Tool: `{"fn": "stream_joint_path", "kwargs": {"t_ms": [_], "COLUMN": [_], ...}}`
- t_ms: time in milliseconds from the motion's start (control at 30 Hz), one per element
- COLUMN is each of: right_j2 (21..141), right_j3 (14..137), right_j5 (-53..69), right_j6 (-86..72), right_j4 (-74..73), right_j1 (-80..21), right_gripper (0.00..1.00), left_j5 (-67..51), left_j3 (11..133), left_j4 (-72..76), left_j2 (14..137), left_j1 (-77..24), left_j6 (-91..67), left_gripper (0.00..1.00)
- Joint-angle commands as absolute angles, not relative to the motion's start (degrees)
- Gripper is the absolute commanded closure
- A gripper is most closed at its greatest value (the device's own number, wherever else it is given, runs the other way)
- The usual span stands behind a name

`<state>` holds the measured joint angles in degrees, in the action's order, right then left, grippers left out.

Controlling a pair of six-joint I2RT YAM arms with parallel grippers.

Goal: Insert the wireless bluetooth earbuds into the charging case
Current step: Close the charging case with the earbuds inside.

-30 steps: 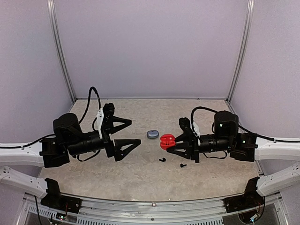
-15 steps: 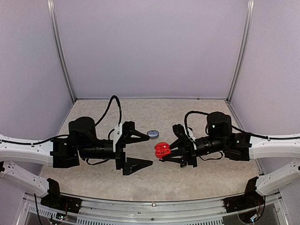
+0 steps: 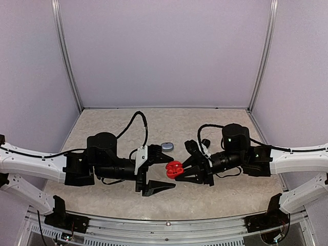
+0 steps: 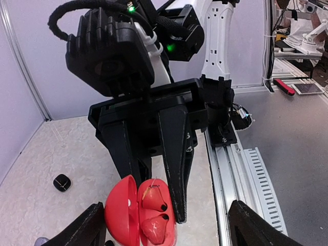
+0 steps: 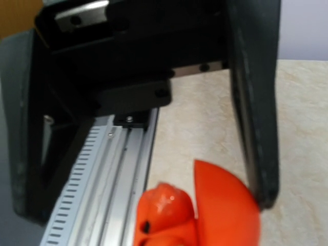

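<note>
two red earbuds [image 4: 152, 199] inside open red charging case [image 4: 120, 210]

White arms [image 3: 31, 163], black wrists [image 3: 105, 164], looping black cables [image 3: 138, 120], triangular fingers [image 3: 156, 187]

The table [image 3: 225, 189] has a pale beige, mottled top, closed in by lilac walls at the back and sides. A slotted metal rail [image 3: 169, 224] runs along its near edge. A grey case [image 3: 166, 146] lies flat on the top near the middle, its lid shut. To its right and well apart from it, a small black case [image 3: 206, 142] sits on the surface; in the left wrist view it rests alone on bare tabletop.
</note>
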<state>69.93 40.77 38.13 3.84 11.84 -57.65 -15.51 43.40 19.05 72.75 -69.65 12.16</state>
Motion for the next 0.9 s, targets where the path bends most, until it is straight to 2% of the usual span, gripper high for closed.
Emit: {"fn": "stream_joint_path", "kwargs": {"t_ms": [0, 400, 533, 600, 767, 867], "right_j2": [70.2, 69.2, 68.5, 68.5, 68.4, 68.4], "right_j3": [42.3, 41.5, 40.9, 40.6, 39.6, 39.1], "right_j5": [37.6, 37.5, 37.8, 37.6, 35.9, 35.0], "right_j6": [3.2, 0.2, -1.7, -2.3, -5.0, -7.4], "right_j4": [13.6, 15.9, 16.8, 17.2, 18.4, 19.0], "right_j1": [-58.1, -56.3, -55.6, -55.2, -53.1, -50.3], "right_gripper": [1.00, 1.00, 1.00, 1.00, 1.00, 1.00], "left_j5": [-17.4, -14.5, -11.2, -10.2, -6.4, -4.8], "left_j3": [44.0, 45.0, 45.8, 44.9, 42.5, 42.0], "left_j4": [17.3, 9.8, 7.4, 9.2, 16.2, 18.7], "left_j2": [72.3, 74.0, 75.2, 74.4, 70.8, 69.9], "left_j1": [-72.7, -76.6, -77.0, -76.7, -74.1, -71.2], "left_j6": [17.5, 24.1, 24.9, 23.8, 17.8, 13.7], "left_gripper": [0.22, 0.45, 0.48, 0.45, 0.29, 0.24]}}
